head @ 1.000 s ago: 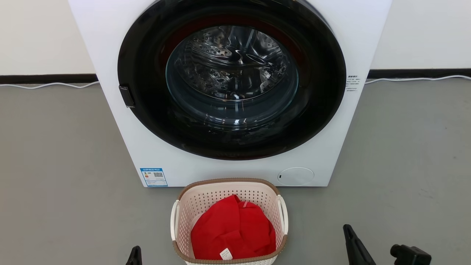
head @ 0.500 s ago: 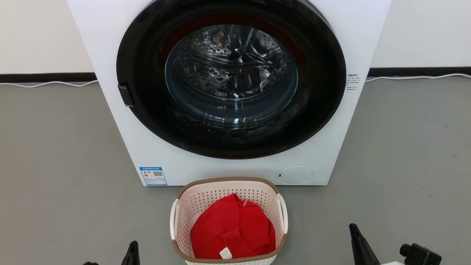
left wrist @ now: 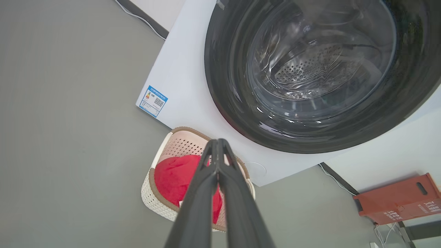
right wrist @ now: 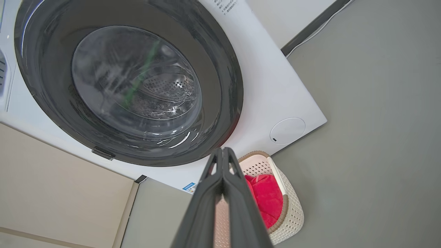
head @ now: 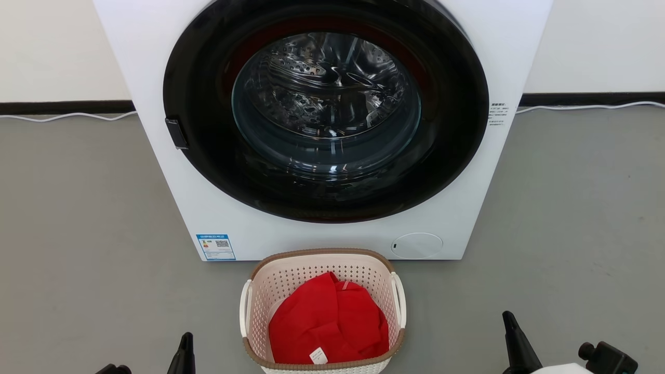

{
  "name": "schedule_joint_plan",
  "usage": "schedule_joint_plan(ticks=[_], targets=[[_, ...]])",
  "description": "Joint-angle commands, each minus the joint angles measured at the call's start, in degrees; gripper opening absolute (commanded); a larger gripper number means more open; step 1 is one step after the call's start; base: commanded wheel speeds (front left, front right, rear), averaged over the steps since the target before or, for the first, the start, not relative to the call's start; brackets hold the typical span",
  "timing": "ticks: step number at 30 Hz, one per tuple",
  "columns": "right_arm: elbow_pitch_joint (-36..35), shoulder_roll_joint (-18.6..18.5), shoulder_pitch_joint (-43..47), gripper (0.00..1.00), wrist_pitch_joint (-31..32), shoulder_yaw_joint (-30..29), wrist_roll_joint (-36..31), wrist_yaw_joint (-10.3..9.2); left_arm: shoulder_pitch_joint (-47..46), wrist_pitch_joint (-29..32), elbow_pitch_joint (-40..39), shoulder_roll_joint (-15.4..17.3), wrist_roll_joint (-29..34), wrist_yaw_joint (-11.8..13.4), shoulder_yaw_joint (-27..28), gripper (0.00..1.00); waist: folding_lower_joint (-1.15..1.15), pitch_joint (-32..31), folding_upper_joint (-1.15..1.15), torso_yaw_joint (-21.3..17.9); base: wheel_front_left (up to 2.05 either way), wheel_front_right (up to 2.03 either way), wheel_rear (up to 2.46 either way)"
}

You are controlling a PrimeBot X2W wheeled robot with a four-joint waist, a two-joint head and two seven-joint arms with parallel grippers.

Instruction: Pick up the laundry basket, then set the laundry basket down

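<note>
While the laundry basket [head: 291,283] stands on the grey floor [head: 78,234] at six o'clock in the head view, just in front of the white washer [head: 291,239], both grippers hang clear of it. A red cloth [head: 327,322] with a small white tag lies heaped inside the basket, and the basket's white handles [head: 244,306] sit on its nine and three o'clock sides. The left gripper [head: 186,337] pokes up at seven o'clock in the head view, apart from the basket's left handle. In the left wrist view, the left gripper [left wrist: 217,141] has its two dark fingers pressed together to a single point, with nothing between them. The right gripper [head: 506,314] rises at five o'clock in the head view, well apart from the basket's right side. Seen in its own wrist view, the right gripper [right wrist: 223,150] is likewise pinched closed and empty. The washer's round black door [head: 208,171] fills twelve o'clock in the head view, latched, with the steel drum visible through the glass. A blue label [head: 215,247] sits on the washer front, at eleven o'clock from the basket
</note>
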Motion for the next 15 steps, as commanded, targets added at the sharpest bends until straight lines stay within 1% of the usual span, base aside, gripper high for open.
schedule_joint_plan(ticks=[1,15], targets=[[-1.62,-0.66,-3.63,0.0,0.47,-0.06,1.44,0.16,-3.09,0.44,-1.32,0.38,-1.33,-0.74,1.04,0.0,-0.01,0.02,0.0,0.0,0.0,0.0,0.0],[-2.37,-0.74,-4.63,0.0,2.74,-1.53,9.71,0.21,-4.93,2.8,-1.23,0.47,-10.23,-1.74,2.03,0.0,-0.01,0.31,0.0,-0.09,0.0,0.0,0.0]])
